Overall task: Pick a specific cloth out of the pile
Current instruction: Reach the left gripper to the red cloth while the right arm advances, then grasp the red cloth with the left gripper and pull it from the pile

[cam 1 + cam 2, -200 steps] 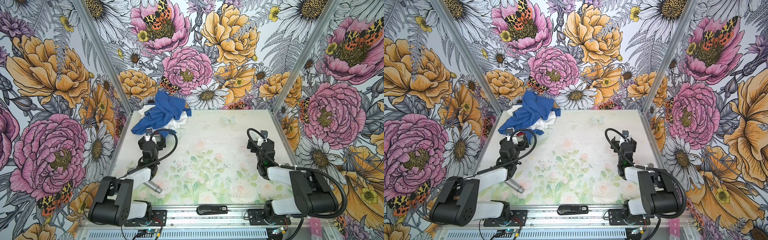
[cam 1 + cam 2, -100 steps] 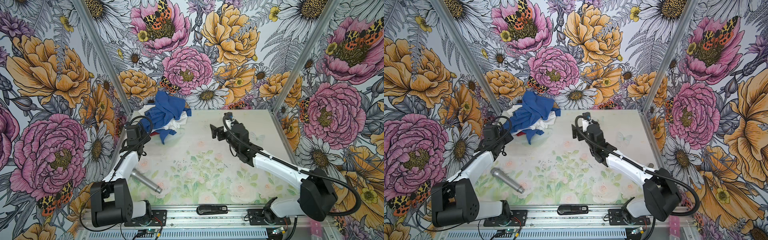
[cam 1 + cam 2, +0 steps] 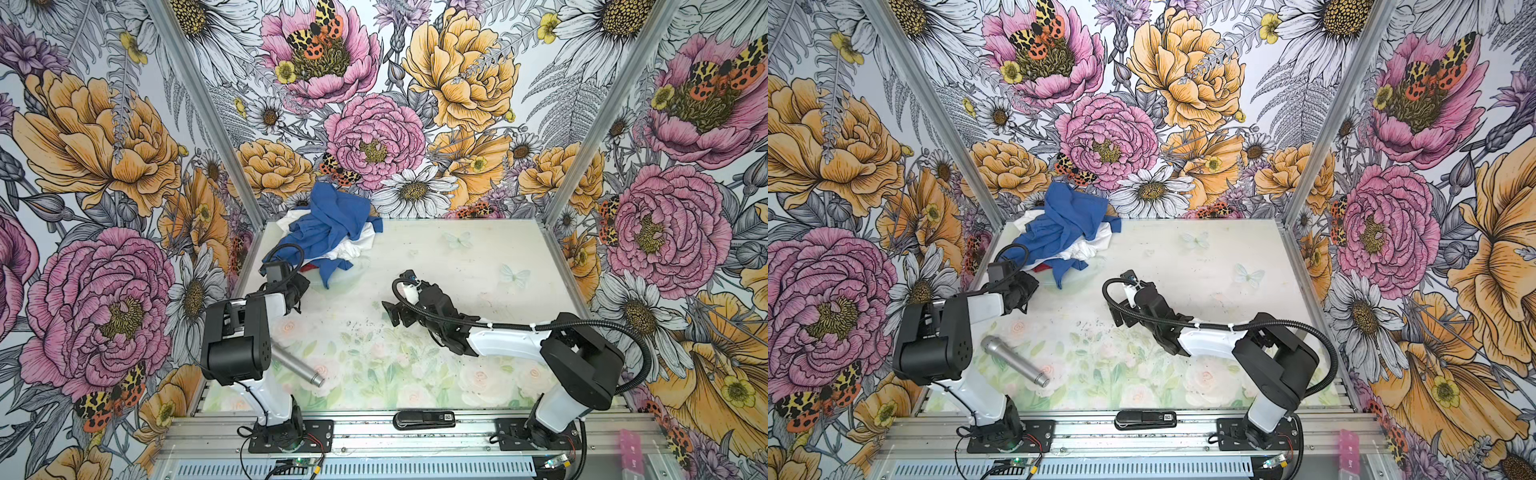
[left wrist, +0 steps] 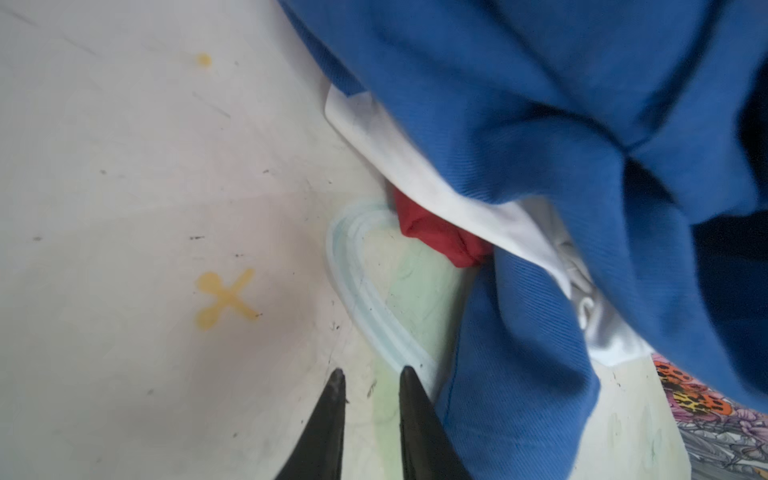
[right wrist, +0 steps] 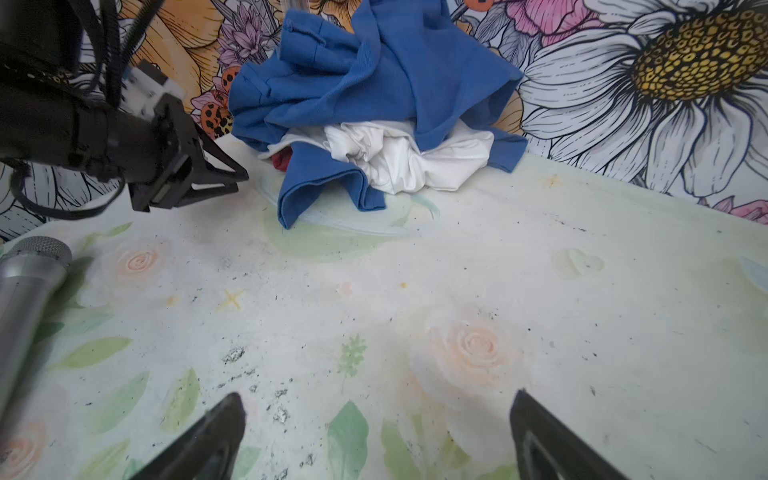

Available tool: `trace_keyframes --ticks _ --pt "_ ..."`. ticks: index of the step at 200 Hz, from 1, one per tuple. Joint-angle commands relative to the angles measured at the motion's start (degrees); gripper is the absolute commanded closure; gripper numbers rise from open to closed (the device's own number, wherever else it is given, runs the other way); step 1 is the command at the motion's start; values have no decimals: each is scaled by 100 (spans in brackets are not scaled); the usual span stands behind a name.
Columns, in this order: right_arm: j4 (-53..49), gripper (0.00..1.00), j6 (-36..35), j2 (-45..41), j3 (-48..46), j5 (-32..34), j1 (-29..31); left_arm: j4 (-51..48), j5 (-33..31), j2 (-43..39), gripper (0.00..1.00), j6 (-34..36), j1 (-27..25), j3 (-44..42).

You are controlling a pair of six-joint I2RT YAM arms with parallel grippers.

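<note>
The pile [image 3: 332,224] [image 3: 1067,220] is a rumpled heap of royal-blue and white cloth in the back left corner of the table. A small red cloth [image 4: 436,232] [image 5: 282,160] peeks out under its near edge. My left gripper [image 3: 300,289] [image 4: 371,374] sits low on the table just in front of the pile, right beside a hanging blue fold [image 4: 519,395]. Its jaws stand narrowly open with nothing between them. My right gripper [image 3: 392,313] [image 5: 376,401] hovers over the middle of the table, wide open and empty, facing the pile [image 5: 374,104].
A silver microphone [image 3: 297,368] [image 5: 25,282] lies on the table mat near the left arm's base. A black device [image 3: 424,419] rests on the front rail. Flowered walls close in the table on three sides, and the pile leans against the back wall.
My left arm has come down at the pile's front edge, and its jaws have narrowed. The right arm has reached toward the middle. The pile's blue front flap has shifted.
</note>
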Motion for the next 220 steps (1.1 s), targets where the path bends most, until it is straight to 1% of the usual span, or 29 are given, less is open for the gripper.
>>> trace_keyframes --ticks 1,6,33,76,105,116,138,150,186,190,194,202,220 --pt "243 0 -83 -120 -4 57 -18 736 -145 233 76 -403 -247 105" --pt "243 0 -94 -114 -9 27 -17 740 -255 450 76 -385 -303 145" --pt "252 1 -150 -127 -20 -27 -27 754 -898 629 75 -449 -523 218" --pt "252 1 -184 -147 -38 -23 -85 1017 -1238 1007 73 -822 -601 292" --pt "252 0 -184 -143 -47 -53 -130 1022 -1543 1070 71 -1059 -616 350" --pt "252 0 -172 -143 -47 -75 -159 992 -1506 1155 71 -1074 -593 494" --pt "252 1 -167 -138 -52 -162 -229 742 -1187 1469 70 -1058 -539 944" --pt "239 0 -158 -147 -47 -193 -271 568 -1183 1563 70 -1044 -538 1108" --pt "234 1 -150 -204 -90 -219 -327 339 -1362 1635 74 -1197 -537 1236" --pt "234 1 -134 -213 -97 -227 -327 323 -1375 1643 76 -1199 -544 1263" --pt "234 0 -127 -219 -106 -244 -482 289 -1390 1648 78 -1199 -544 1295" --pt "239 1 -123 -221 -108 -275 -511 237 -1419 1669 80 -1198 -533 1357" --pt "234 0 -131 -204 -109 -277 -536 240 -1359 1739 90 -1183 -488 1489"
